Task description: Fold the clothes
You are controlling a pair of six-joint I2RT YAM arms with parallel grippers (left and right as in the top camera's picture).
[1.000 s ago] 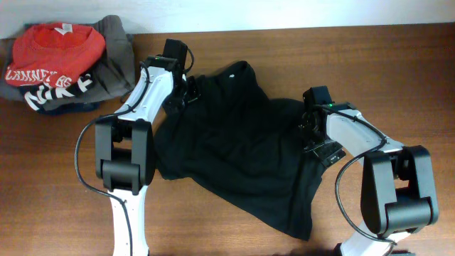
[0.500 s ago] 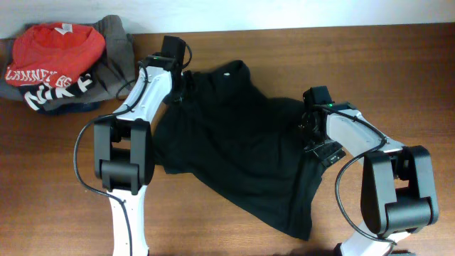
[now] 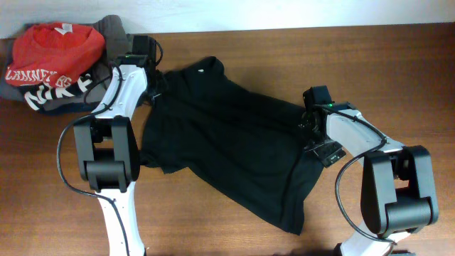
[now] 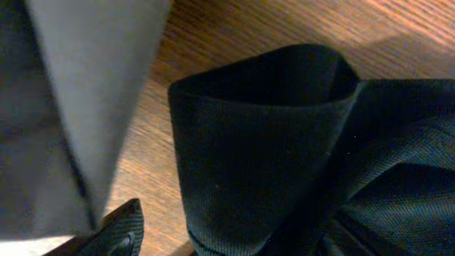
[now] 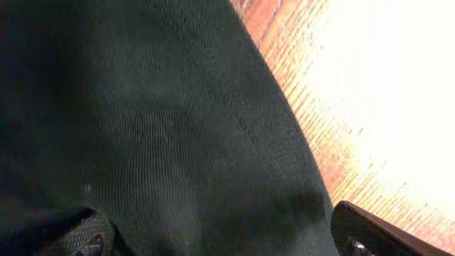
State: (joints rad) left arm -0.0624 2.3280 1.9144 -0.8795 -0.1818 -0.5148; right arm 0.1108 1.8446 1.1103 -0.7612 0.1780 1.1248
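We see the black garment (image 3: 227, 153) lying crumpled across the middle of the desk (image 3: 405, 64), its small white logo (image 3: 200, 70) near the far edge. The left tool (image 3: 155, 80) sits at the garment's far left corner, where a fold of cloth stands up beside one black finger (image 4: 85, 107) (whether that fold is pinched or loose, we cannot tell). The right tool (image 3: 307, 129) rests at the garment's right edge with its fingers spread wide, black cloth lying between them. A red shirt (image 3: 57, 46) lies on a grey garment (image 3: 117, 39) at the desk's far left corner, just beyond the left tool.
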